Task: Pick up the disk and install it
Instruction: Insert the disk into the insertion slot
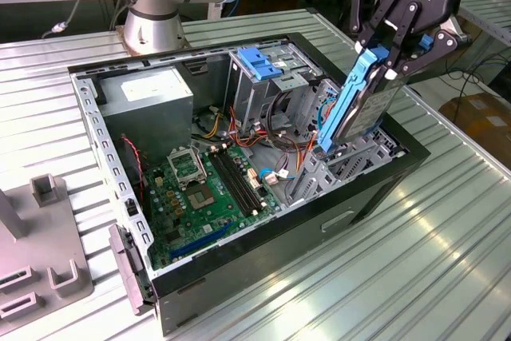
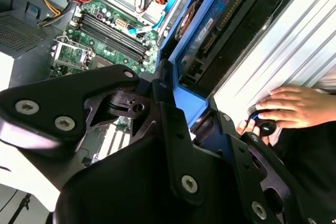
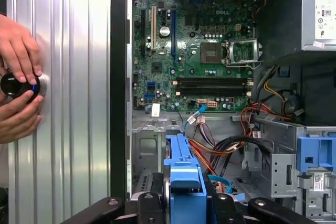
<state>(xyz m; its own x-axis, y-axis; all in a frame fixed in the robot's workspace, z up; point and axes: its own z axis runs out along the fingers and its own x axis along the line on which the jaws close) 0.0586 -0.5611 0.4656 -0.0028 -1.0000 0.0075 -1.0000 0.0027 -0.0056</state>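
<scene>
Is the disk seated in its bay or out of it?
Out, not seated: the gripper holds the disk upright, its lower end dipping into the computer case, most of it sticking up above the rim.

Gripper pointing straight downward, jaws clamped on disk
</scene>
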